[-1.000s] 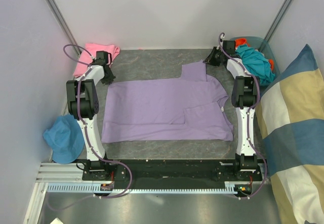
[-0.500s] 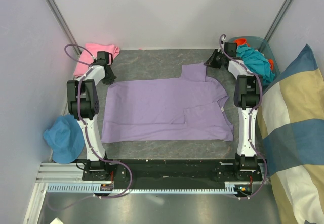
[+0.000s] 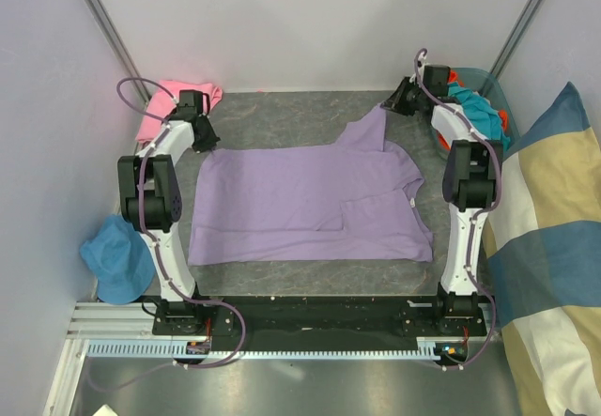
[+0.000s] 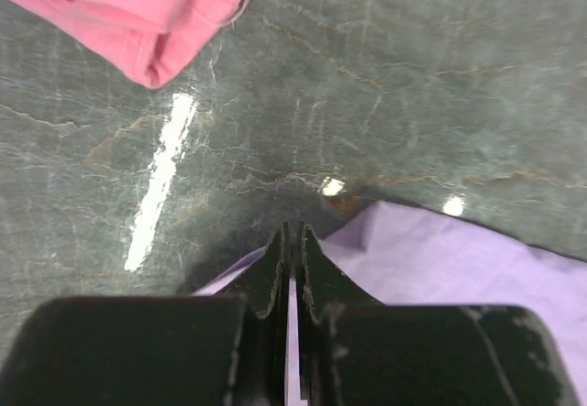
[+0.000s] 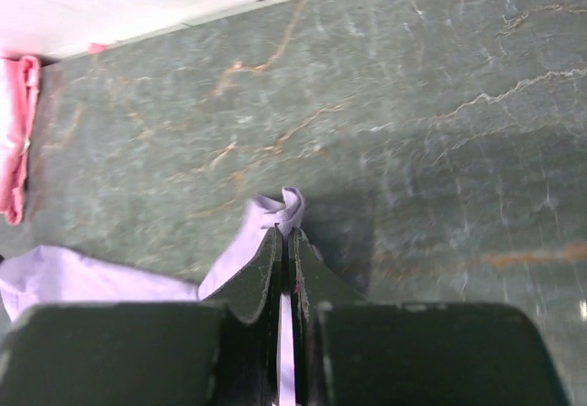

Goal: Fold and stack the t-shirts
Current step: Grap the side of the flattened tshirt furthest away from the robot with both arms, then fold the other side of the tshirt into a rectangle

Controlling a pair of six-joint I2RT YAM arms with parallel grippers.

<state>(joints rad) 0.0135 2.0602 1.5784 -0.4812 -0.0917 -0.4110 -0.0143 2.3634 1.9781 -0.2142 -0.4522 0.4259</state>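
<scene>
t-shirt, clamped in left gripper, right gripper

Both arms reach far out from their bases. The left arm runs up the left side and bends inward at the wrist. The left gripper points down, its fingers pressed shut on the edge of the shirt. The right arm stretches up the right side. The right gripper points left, pinching a shirt corner tight.
</scene>
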